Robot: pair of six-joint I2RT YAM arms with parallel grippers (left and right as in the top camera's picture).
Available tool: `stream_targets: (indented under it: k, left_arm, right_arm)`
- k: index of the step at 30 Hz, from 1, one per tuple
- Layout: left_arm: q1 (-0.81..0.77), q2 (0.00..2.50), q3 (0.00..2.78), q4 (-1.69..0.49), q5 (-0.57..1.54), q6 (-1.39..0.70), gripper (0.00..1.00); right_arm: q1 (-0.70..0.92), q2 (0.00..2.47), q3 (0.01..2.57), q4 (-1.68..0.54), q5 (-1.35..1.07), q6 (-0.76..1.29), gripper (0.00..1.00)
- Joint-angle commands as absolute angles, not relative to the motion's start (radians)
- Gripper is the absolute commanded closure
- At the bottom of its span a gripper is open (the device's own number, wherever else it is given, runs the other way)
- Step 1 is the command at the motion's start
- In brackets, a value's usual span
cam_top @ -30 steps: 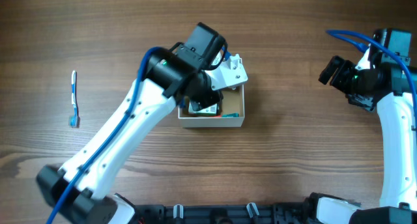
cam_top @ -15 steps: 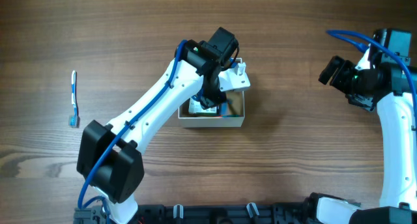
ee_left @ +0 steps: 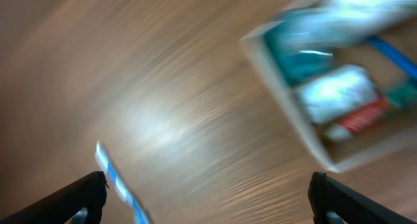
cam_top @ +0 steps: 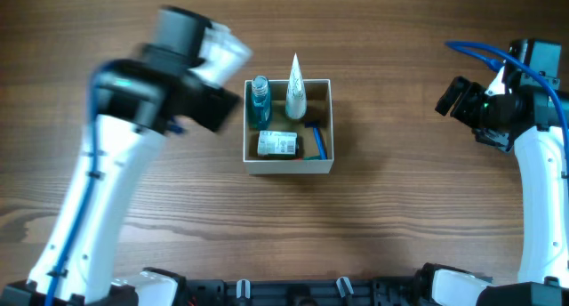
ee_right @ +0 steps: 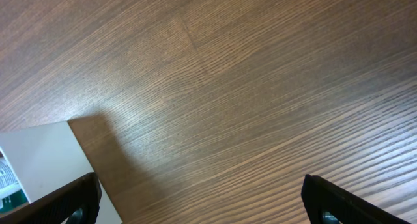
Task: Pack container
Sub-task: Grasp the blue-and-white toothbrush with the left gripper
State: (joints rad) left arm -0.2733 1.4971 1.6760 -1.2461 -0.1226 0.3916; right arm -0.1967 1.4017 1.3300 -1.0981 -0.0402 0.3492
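Observation:
The container (cam_top: 288, 167), a shallow white-walled box, sits mid-table. It holds a blue bottle (cam_top: 259, 100), a white cone-capped tube (cam_top: 295, 89), a white labelled tube (cam_top: 278, 144) and a blue razor (cam_top: 316, 139). My left arm is blurred, left of the box. In the blurred left wrist view my left gripper (ee_left: 210, 206) stands open over bare wood, with nothing between its fingers. The container (ee_left: 287, 110) lies to its upper right and a blue-and-white toothbrush (ee_left: 117, 183) near its left finger. My right gripper (ee_right: 202, 208) hangs open and empty at the far right.
The table is brown wood. In the overhead view the left arm covers the toothbrush. A corner of the container's white wall (ee_right: 39, 160) shows at the left of the right wrist view. The right arm (cam_top: 533, 155) stands along the right edge.
My left gripper has opened, lifted out of the container and swung left across the table. A blue razor now lies in the box. The right arm has not moved.

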Motion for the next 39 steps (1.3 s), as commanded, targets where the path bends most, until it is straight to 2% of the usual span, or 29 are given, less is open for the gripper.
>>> stream_targets:
  k: [1,4,6,11,23,39]
  left_arm:
    - [0.014,1.541,1.656,-1.22,-0.086,0.213,0.0]
    - [0.222,1.59,1.652,-1.177,-0.031,0.098,0.0]
    - [0.324,1.634,1.652,-1.148,0.022,0.092,0.0]
    - [0.452,1.787,1.652,-1.113,0.056,0.093,0.0]
    - [0.463,2.117,1.652,-1.078,0.053,0.104,0.0]
    - [0.462,2.199,1.623,-1.003,0.056,0.104,0.0]
  right_arm:
    - [-0.198,1.405,1.322,-1.093,-0.015,0.319,0.0]
    - [-0.198,1.405,1.322,-1.094,-0.015,0.316,0.0]
    - [-0.198,1.405,1.322,-1.094,-0.016,0.317,0.0]
    - [-0.198,1.405,1.322,-1.097,-0.016,0.317,0.0]
    - [-0.198,1.405,1.322,-1.098,-0.015,0.314,0.0]
    - [-0.198,1.405,1.322,-1.097,-0.015,0.315,0.0]
